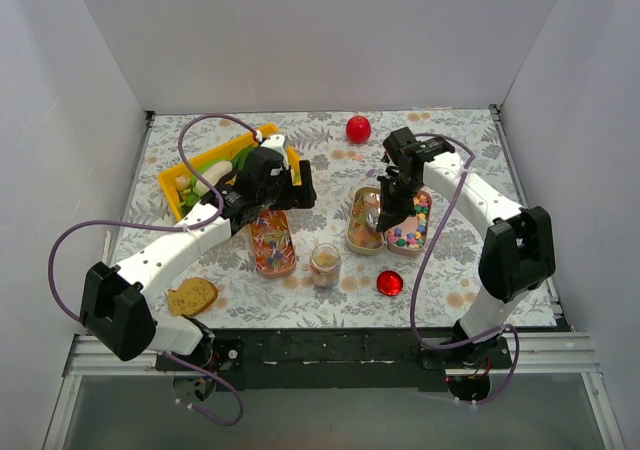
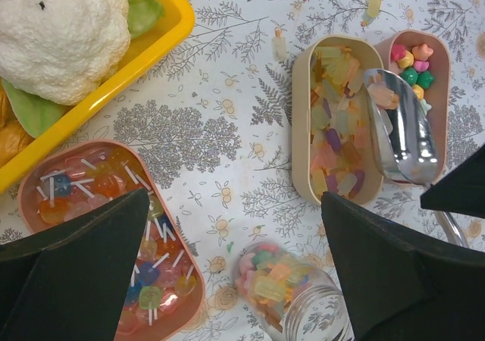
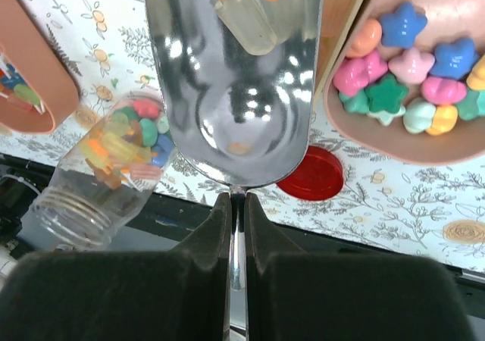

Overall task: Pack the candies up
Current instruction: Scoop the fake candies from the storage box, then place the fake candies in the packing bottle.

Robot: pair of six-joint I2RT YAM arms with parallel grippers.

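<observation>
A glass jar (image 1: 325, 265) part full of mixed candies stands open at the table's middle front; it also shows in the left wrist view (image 2: 292, 295) and the right wrist view (image 3: 102, 170). My right gripper (image 3: 237, 201) is shut on the handle of a metal scoop (image 3: 235, 91), which holds a couple of pale gummies (image 3: 246, 19) above the beige dish of pastel gummies (image 2: 333, 121). A pink dish of star candies (image 3: 413, 76) lies beside it. My left gripper (image 2: 235, 204) is open and empty, hovering between the orange dish of lollipop candies (image 2: 98, 197) and the jar.
A red lid (image 1: 389, 283) lies right of the jar. A red ball (image 1: 358, 128) sits at the back. A yellow tray (image 1: 183, 173) with toy vegetables stands at the back left. A toast piece (image 1: 192, 296) lies at the front left.
</observation>
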